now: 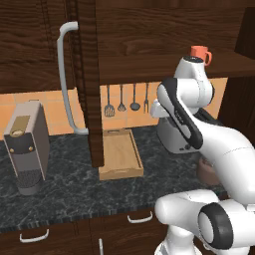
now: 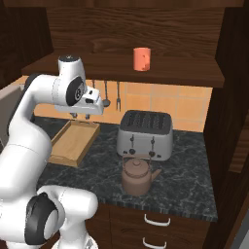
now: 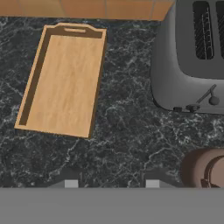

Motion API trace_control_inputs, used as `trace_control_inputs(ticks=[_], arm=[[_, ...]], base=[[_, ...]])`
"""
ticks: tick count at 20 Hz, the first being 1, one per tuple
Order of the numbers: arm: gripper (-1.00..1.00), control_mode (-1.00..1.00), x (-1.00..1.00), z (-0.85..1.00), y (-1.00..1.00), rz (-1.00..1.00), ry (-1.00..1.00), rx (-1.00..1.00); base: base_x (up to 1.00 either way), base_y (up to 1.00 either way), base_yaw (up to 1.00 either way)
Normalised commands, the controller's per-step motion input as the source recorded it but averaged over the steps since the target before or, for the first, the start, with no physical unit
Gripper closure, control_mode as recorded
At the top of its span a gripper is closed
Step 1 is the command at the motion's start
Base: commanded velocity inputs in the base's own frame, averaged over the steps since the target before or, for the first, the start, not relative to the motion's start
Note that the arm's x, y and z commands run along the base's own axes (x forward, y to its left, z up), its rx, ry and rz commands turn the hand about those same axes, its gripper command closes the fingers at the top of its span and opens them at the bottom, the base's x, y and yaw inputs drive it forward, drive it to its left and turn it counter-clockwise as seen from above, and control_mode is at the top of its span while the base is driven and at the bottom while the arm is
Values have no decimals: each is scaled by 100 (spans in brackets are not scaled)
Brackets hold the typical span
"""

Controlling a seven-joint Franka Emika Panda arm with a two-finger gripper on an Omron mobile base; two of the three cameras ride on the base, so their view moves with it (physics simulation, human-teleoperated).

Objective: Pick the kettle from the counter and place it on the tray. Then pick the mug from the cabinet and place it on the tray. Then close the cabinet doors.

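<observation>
So the end effector [image 3: 109,183] hung above the dark marbled surface [image 3: 127,131], between the tray [image 3: 63,81] and the kettle [image 2: 137,176], fingers apart with nothing between them. The kettle sat on the surface just in front of the silver toaster [image 2: 145,133], spout toward the right in the right base view. The tray lay flat and bare near the tiled wall. The orange mug [image 2: 141,59] stood on the cabinet shelf [image 2: 160,73], and the left cabinet door [image 1: 89,84] was swung open.
</observation>
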Motion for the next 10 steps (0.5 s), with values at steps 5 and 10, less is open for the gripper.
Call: trace_control_inputs(ticks=[5, 10], arm=[[-100, -100, -7, -5, 0, -1, 0, 1], [-100, -100, -41, -40, -40, -35, 0, 10]], base=[[0, 0, 0], [0, 0, 0]])
